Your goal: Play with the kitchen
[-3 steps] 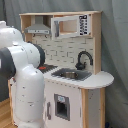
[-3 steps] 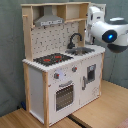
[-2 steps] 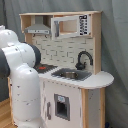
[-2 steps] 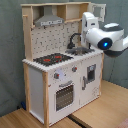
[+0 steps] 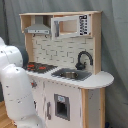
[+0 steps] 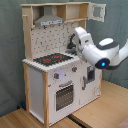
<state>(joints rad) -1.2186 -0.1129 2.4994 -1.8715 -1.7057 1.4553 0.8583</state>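
Whether the fingers are open or closed cannot be told; the arm (image 6: 100, 52) reaches over the sink end of the kitchen (image 6: 55, 75) in the second exterior view. The kitchen stands on a wooden tabletop (image 6: 100, 107) before a grey curtain (image 5: 115, 50). Its black-red hob (image 6: 51, 59) sits beneath the grey hood (image 6: 48, 21); the black tap (image 5: 83, 59) rises behind the sink (image 5: 70, 75).

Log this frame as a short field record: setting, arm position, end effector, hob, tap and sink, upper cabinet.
setting: toy kitchen on a wooden tabletop
arm: in front of the sink side in the second exterior view
end effector: visible beside the tap in the second exterior view
hob: black and red, nothing on it
tap: black, arched over the sink
upper cabinet: door open
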